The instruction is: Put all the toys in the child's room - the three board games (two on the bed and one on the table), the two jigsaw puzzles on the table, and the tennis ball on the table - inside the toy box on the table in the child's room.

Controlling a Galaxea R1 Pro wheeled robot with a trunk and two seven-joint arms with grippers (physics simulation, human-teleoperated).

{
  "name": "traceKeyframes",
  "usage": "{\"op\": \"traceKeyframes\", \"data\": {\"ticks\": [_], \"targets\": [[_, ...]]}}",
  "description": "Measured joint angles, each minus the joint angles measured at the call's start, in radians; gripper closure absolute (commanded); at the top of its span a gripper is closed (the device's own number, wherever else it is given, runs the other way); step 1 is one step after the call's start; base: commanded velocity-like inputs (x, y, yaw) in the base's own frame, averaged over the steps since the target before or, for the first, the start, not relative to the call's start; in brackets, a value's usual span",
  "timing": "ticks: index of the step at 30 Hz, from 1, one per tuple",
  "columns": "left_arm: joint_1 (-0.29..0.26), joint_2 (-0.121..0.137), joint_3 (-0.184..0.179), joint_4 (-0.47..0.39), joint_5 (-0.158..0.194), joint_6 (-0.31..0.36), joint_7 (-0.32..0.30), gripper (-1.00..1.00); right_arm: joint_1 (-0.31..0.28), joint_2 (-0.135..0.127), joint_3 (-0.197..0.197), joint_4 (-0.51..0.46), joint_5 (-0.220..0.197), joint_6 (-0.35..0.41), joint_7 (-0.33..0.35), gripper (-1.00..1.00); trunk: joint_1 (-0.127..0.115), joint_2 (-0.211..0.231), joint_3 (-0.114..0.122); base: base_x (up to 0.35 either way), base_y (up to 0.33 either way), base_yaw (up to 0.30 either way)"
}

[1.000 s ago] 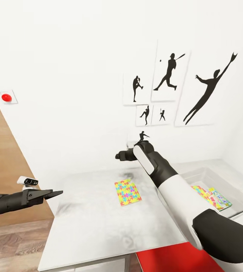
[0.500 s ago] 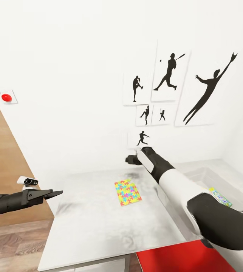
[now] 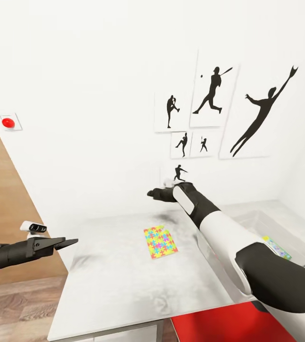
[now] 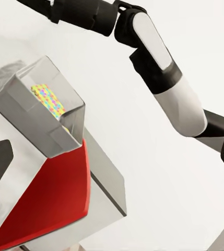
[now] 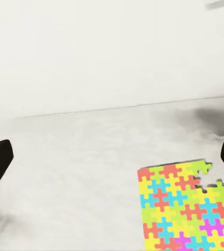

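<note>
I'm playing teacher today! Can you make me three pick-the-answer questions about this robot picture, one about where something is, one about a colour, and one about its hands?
1. Where does the jigsaw puzzle lie?
A on the table
B on the floor
C in the right hand

2. What colour is the round knob on the wall?
A blue
B red
C green

3. What is the right hand doing?
A gripping a ball
B gripping a box
C open, holding nothing

Answers: 1 A, the puzzle lies flat on the grey top. 2 B, it is bright red. 3 C, the right wrist view shows its fingers apart and empty.
</note>
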Motion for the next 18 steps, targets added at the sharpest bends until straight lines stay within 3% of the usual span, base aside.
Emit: {"op": "traceKeyframes", "data": {"ticks": [18], "targets": [[0.0,0.0,0.0,0.0,0.0,-0.003,-0.003,-1.0,0.003,0.0,0.005,-0.011,0.005,0.004,0.021,-1.0,0.0,0.0,-0.024,0.0,0.0,0.0]]}}
